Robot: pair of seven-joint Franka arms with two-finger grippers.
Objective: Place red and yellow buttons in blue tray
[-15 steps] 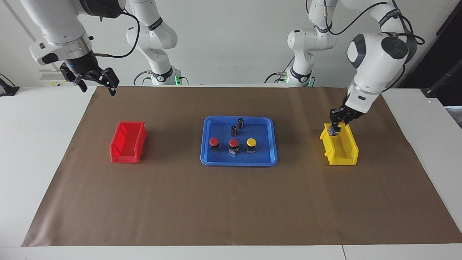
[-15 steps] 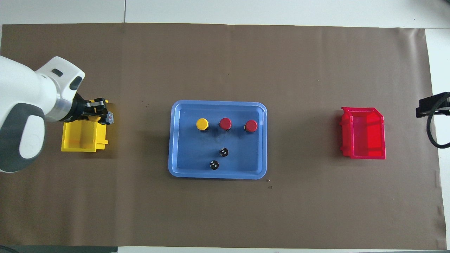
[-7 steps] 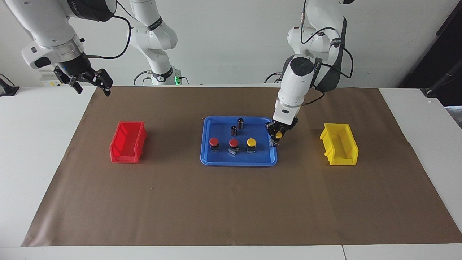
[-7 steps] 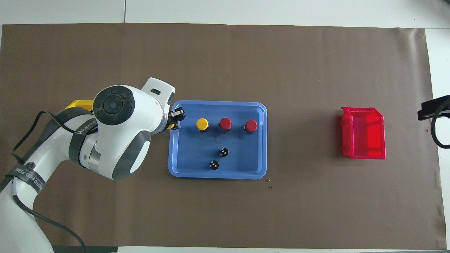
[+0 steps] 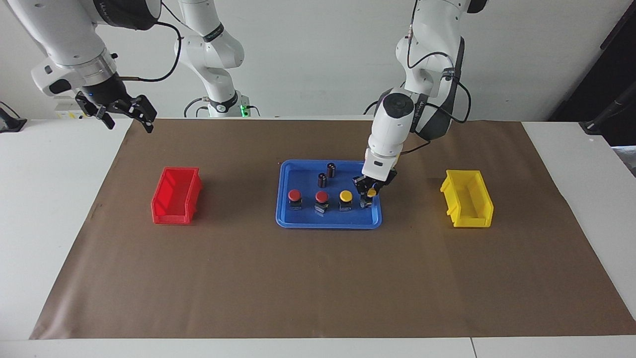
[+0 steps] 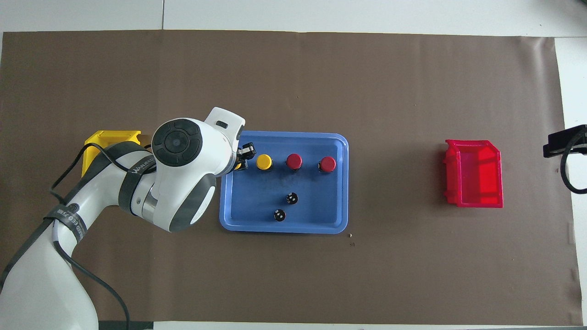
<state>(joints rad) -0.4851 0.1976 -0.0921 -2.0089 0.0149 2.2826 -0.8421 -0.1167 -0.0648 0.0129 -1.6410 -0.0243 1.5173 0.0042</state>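
The blue tray (image 5: pixel 298 222) (image 6: pixel 279 228) sits mid-table. In it stand two red buttons (image 5: pixel 294 195) (image 5: pixel 322 197) and a yellow button (image 5: pixel 346 197) in a row; in the overhead view they show as yellow (image 6: pixel 327 163), red (image 6: pixel 294 161) and red (image 6: pixel 264 162). My left gripper (image 5: pixel 368 192) (image 6: pixel 243 160) is shut on a second yellow button (image 5: pixel 371 193), low over the tray beside the row, toward the left arm's end. My right gripper (image 5: pixel 125 114) is open and waits in the air off the mat's corner near the right arm's base.
Two dark cylinders with black, pale-dotted tops (image 5: pixel 331 169) (image 5: pixel 322 179) stand in the tray, nearer the robots than the buttons. A red bin (image 5: pixel 176 195) (image 6: pixel 474 174) stands toward the right arm's end. A yellow bin (image 5: pixel 467 204) stands toward the left arm's end.
My left gripper carried the yellow button from the yellow bin to over the tray's edge, then lower into the tray beside the row. My right gripper shifted slightly, staying up.
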